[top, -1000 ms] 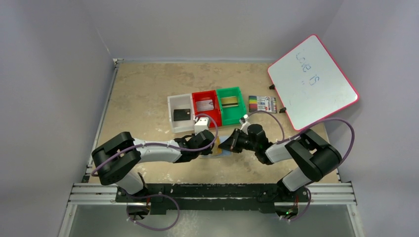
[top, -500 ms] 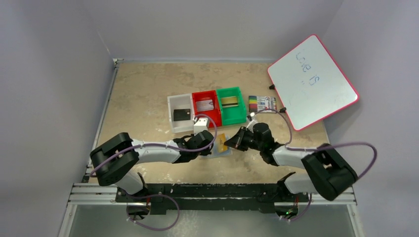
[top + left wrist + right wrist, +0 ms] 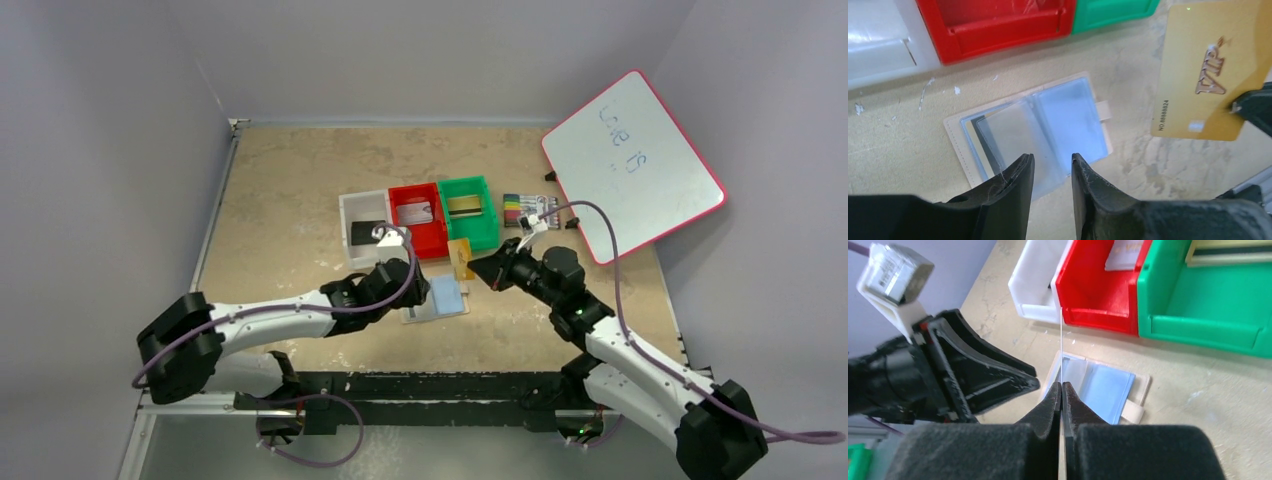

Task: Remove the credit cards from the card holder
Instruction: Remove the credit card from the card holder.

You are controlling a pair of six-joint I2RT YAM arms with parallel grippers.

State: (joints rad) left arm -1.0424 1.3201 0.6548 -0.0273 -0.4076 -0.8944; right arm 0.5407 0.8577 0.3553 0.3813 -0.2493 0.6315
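Tan tabletop [image 3: 290, 200] is seen from above with the open card holder [image 3: 437, 298] laid long-axis 9-to-3, at 3 o'clock of the nearer left gripper [image 3: 400, 297]; at the left wrist, parted empty jaws are shown at its 6 o'clock edge; at the right wrist, the right gripper [image 3: 1061, 390] is clenched on a gold card [image 3: 1061, 340] held edge-on.

tan card holder [image 3: 1048, 120] lies open; gold card [image 3: 1208, 75] held aloft.

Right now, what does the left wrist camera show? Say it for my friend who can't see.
A gold VIP card is held up at the right, pinched by the right pincer. The tan card holder lies open on the table, with the left pincer open above it.
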